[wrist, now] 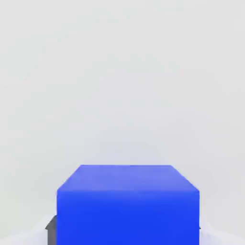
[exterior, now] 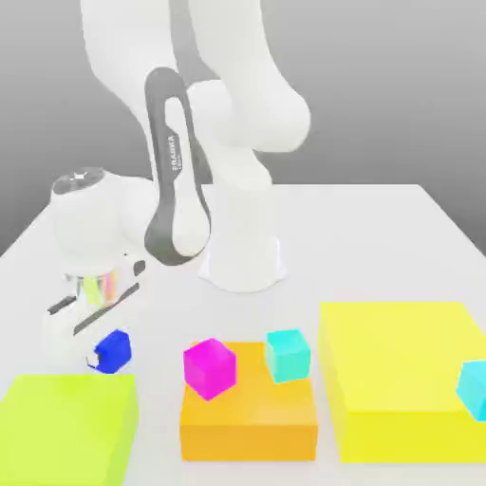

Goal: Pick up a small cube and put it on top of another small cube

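The exterior view's right edge cuts off a cyan cube (exterior: 474, 388). The gripper (exterior: 98, 353) partly hides the small cube (exterior: 115, 348), whose lower part the hand view's edge crops.

Deep-blue small cube (exterior: 113, 349) (wrist: 128, 203), magenta cube (exterior: 209, 367), cyan cube (exterior: 287, 355), orange block (exterior: 249, 425), yellow block (exterior: 403, 380), lime block (exterior: 65, 429)

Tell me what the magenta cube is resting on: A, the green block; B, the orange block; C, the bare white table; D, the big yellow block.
B: the magenta cube sits on the top of the orange block, beside a cyan cube.
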Controlling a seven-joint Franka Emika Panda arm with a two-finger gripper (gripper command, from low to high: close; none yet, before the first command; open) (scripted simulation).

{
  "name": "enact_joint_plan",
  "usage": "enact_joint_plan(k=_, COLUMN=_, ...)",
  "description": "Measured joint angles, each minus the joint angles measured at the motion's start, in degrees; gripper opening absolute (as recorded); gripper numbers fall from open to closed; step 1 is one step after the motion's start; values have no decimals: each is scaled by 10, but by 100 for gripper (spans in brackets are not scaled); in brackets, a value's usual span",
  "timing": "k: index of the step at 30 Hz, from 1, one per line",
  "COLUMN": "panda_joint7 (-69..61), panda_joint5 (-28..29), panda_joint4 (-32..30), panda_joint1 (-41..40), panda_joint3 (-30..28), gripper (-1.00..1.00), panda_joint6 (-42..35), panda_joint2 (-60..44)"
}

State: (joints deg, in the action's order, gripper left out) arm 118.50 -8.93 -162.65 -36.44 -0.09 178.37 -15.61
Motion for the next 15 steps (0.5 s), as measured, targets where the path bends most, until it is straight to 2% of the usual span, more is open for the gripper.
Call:
enact_joint_plan(k=6, panda_joint7=-17, panda_joint5=-23, panda_joint4=-11, panda_joint1=-33, panda_joint3=38, gripper=-100, panda_joint6=-65, panda_joint2=75)
enact_joint_plan(k=8, panda_joint7=1, panda_joint5=2, panda_joint4=-18, panda_joint1=-30, panda_joint3=29, gripper=-100, panda_joint6=-91, panda_joint2=108)
enact_joint_plan(k=11, panda_joint7=50, panda_joint5=76, panda_joint4=-29, panda_joint1=-47, panda_joint3=27, gripper=-100, panda_joint6=-123, panda_joint2=155)
enact_joint_plan(k=15, panda_joint7=35, panda_joint5=109, panda_joint4=15, panda_joint1=-107, panda_joint3=99, gripper=-100, panda_joint6=-157, panda_joint2=148)
